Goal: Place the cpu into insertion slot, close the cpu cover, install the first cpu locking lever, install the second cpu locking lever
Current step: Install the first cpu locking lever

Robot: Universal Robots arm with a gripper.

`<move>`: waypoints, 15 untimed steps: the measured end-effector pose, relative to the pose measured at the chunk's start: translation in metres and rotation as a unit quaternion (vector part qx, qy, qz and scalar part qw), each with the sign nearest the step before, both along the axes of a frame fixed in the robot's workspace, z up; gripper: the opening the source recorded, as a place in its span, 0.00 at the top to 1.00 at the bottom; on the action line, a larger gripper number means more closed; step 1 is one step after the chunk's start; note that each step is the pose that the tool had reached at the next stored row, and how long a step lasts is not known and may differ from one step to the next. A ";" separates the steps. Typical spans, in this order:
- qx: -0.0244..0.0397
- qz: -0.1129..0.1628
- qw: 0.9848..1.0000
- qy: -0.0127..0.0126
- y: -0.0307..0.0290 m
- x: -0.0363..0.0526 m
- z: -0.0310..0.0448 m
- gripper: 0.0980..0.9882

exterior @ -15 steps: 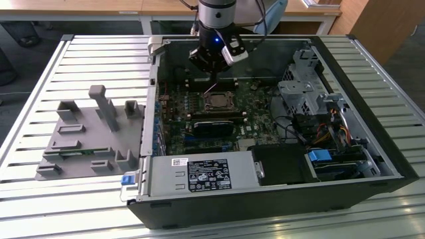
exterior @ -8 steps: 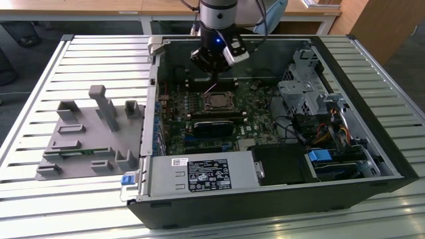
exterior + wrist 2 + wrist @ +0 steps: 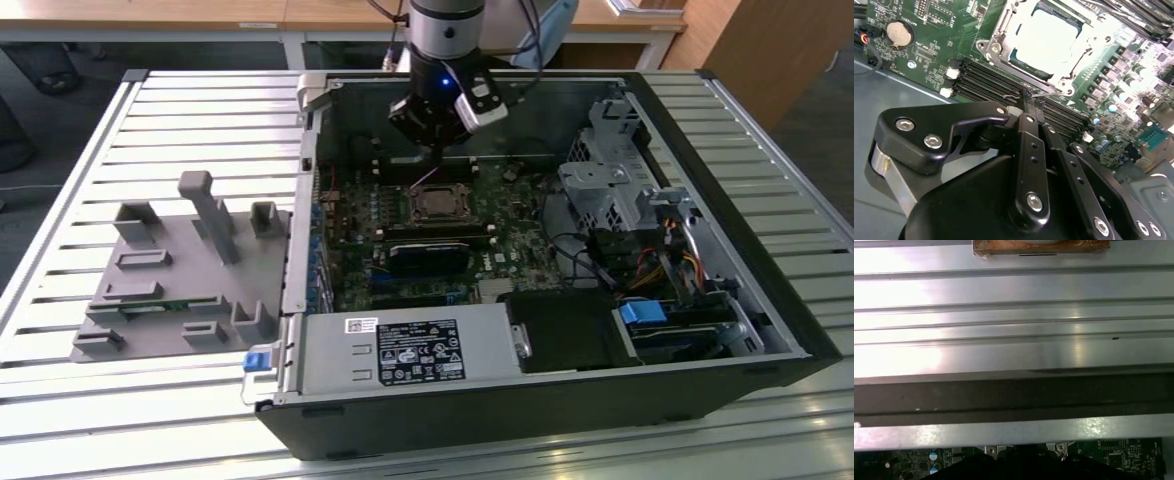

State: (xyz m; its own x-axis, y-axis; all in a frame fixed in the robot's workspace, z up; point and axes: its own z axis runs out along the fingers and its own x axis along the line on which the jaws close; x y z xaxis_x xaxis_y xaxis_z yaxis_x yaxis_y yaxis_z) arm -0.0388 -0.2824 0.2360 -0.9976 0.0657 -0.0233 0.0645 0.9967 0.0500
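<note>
- Your pincer (image 3: 434,148) hangs inside the open computer case (image 3: 534,410), just above the insertion slot (image 3: 418,212) on the green motherboard (image 3: 929,55).
- The second wrist view gives you the detail the exterior view can't. The cpu (image 3: 1046,40) sits flat in the slot, its pale top showing through the cut-out of the cpu cover (image 3: 1002,35), and the cover lies down over it.
- In that same view the black fingertips (image 3: 1026,102) are drawn tight together, clenched on a thin wire locking lever (image 3: 1048,94) just beside the socket frame and over the black memory slots (image 3: 984,82).
- The exterior view backs you up. A fine pale line runs from the pincer tip down to the socket's edge.
- There's a coin cell (image 3: 898,34) well off to the side on the board.
- The first wrist view looks elsewhere, across the ribbed aluminium tabletop (image 3: 1014,290) and the dark case wall (image 3: 1014,395), with a strip of the board's edge beyond.
- On the exterior view's left, a grey fixture tray (image 3: 174,290) rests on the tabletop, apart from the case.
</note>
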 end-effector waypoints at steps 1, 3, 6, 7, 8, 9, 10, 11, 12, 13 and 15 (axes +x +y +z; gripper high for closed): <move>0.000 0.000 1.000 0.000 0.0002 0.0010 -0.0004 0.99; 0.000 0.000 1.000 0.000 0.0004 0.0029 -0.0016 0.99; 0.000 0.000 1.000 0.000 0.0007 0.0054 -0.0039 0.99; 0.000 0.000 1.000 0.000 0.0007 0.0064 -0.0049 0.99; 0.000 0.000 1.000 0.000 0.0007 0.0072 -0.0060 0.99; 0.000 0.000 1.000 0.000 0.0007 0.0081 -0.0072 0.99; 0.000 0.000 1.000 0.001 0.0007 0.0089 -0.0084 0.99; 0.000 0.000 1.000 0.001 0.0007 0.0095 -0.0097 0.99; 0.000 0.000 1.000 0.001 0.0007 0.0098 -0.0111 0.99; 0.000 0.000 1.000 0.001 0.0007 0.0100 -0.0127 0.99; 0.000 0.000 1.000 0.001 0.0008 0.0105 -0.0157 0.99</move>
State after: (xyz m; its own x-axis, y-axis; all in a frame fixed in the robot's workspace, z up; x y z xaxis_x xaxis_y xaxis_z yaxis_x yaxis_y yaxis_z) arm -0.0284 -0.2816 0.2202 -0.9976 0.0657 -0.0214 0.0646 0.9967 0.0499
